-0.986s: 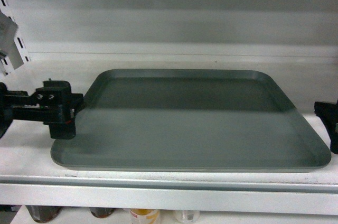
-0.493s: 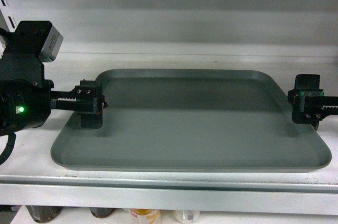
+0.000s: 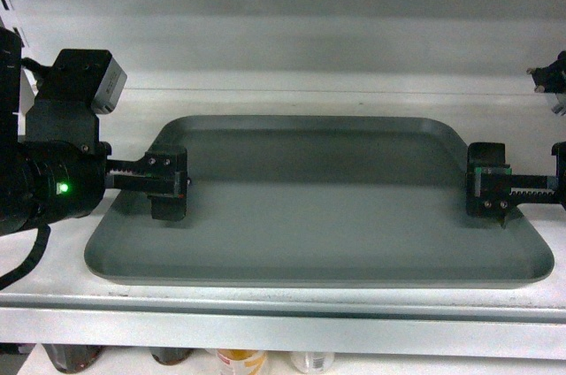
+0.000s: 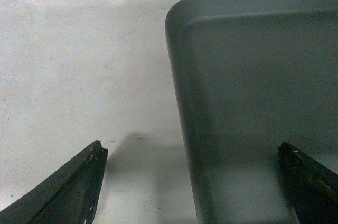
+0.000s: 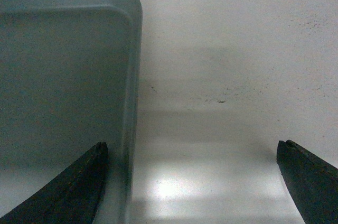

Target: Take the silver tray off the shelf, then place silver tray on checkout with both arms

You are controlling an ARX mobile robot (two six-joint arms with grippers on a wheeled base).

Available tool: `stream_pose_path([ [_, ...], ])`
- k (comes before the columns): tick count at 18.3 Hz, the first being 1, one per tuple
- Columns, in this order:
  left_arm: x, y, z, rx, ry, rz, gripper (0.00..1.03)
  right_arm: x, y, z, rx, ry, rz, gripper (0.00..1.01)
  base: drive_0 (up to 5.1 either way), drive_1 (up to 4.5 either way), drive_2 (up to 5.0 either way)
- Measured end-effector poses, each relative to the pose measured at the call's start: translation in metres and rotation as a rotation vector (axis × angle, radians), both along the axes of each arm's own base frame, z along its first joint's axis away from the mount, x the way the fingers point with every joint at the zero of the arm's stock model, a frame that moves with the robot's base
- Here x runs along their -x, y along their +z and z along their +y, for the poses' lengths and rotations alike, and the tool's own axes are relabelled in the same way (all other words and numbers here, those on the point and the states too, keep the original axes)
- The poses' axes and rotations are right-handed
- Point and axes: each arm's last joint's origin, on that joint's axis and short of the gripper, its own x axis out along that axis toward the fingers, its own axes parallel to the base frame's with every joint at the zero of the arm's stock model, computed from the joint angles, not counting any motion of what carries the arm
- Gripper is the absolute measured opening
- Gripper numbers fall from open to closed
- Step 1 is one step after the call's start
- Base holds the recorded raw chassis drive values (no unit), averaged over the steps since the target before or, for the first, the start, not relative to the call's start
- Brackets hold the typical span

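The dark grey tray (image 3: 318,216) lies flat on the white shelf (image 3: 283,326), filling most of its width. My left gripper (image 3: 141,182) is open and straddles the tray's left rim (image 4: 182,102): one fingertip (image 4: 79,187) is over the bare shelf, the other (image 4: 309,182) over the tray floor. My right gripper (image 3: 522,189) is also open and straddles the right rim (image 5: 132,76), with one fingertip (image 5: 79,187) over the tray and the other (image 5: 311,182) over the shelf. Neither gripper holds anything. The checkout is out of view.
The shelf's grey back wall (image 3: 301,39) rises close behind the tray. Narrow strips of bare shelf board (image 4: 79,65) lie at each side of the tray. Jars and bottles (image 3: 243,363) stand on a lower level under the front lip.
Both arms have moved inward from the sides. Each open gripper now reaches over a short side edge of the tray. The tray has not moved.
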Motion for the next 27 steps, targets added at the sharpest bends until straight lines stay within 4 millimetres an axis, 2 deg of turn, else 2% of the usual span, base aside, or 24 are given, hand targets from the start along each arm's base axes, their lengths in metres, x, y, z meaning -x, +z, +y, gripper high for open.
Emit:
stream_pose_path([
  [7, -0.001, -0.002, -0.001, -0.006, -0.001, 0.001, 0.98, -0.004, -0.002, 0.005, 0.004, -0.014, -0.01, 0.98, 0.0, 0.0, 0.0],
  [8, -0.002, -0.002, -0.001, -0.006, -0.002, 0.002, 0.93, -0.004, -0.002, 0.005, 0.004, -0.014, -0.011, 0.98, 0.0, 0.0, 0.0],
  [9, -0.002, -0.002, -0.003, -0.006, -0.008, 0.001, 0.84, -0.004, -0.002, 0.005, 0.002, -0.015, -0.012, 0.97, 0.0, 0.0, 0.0],
  [18, -0.003, -0.003, -0.004, -0.013, -0.008, -0.011, 0.12, -0.003, -0.001, 0.02, 0.008, 0.017, -0.023, 0.25, 0.0, 0.0, 0.0],
  [19, -0.003, -0.003, -0.004, 0.003, 0.003, -0.013, 0.07, -0.003, -0.001, 0.02, 0.008, 0.019, -0.023, 0.18, 0.0, 0.0, 0.0],
  [21, -0.003, -0.002, -0.005, 0.039, 0.023, -0.012, 0.04, -0.003, -0.001, 0.022, 0.002, 0.02, -0.025, 0.04, 0.0, 0.0, 0.0],
  [27, -0.002, -0.002, -0.009, 0.04, 0.031, -0.01, 0.04, -0.003, 0.001, 0.022, -0.007, 0.007, -0.015, 0.03, 0.0, 0.0, 0.0],
])
